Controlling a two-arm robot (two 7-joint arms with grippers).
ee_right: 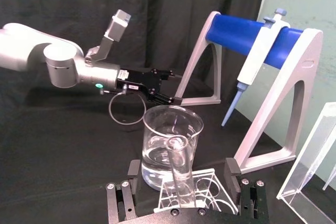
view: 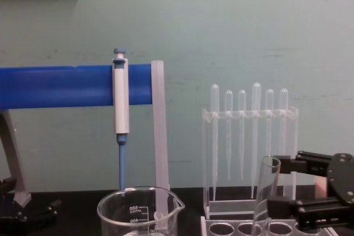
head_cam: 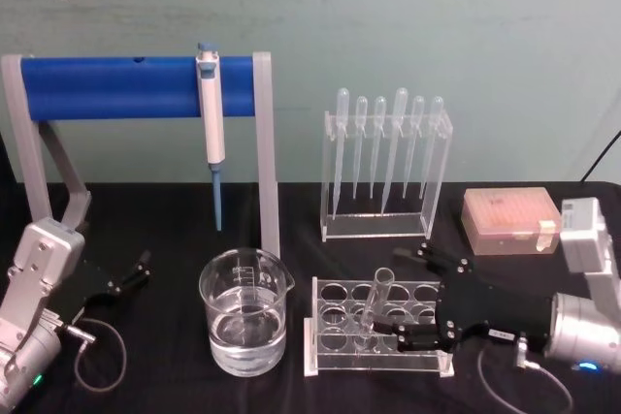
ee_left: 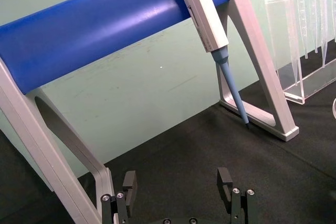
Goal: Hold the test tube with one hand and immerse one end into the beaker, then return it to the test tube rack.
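The test tube (head_cam: 373,305) is clear glass and leans in a slot of the clear rack (head_cam: 427,366), just right of the beaker (head_cam: 243,312). The beaker is wide, marked with graduations and holds water. My right gripper (head_cam: 388,293) is open at the rack, one finger on each side of the tube and neither touching it. In the right wrist view the tube (ee_right: 177,156) stands midway between the spread fingers (ee_right: 231,170), with the beaker (ee_right: 170,129) just beyond. From the chest, the tube (view: 261,208) rises beside the right gripper (view: 274,183). My left gripper (head_cam: 131,273) rests open at the left.
A blue-barred stand (head_cam: 126,86) holds a white-and-blue pipettor (head_cam: 210,94) behind the beaker. A clear holder of plastic pipettes (head_cam: 383,167) stands behind the rack, and a pink tip box (head_cam: 509,220) sits at the right. Black cloth covers the table.
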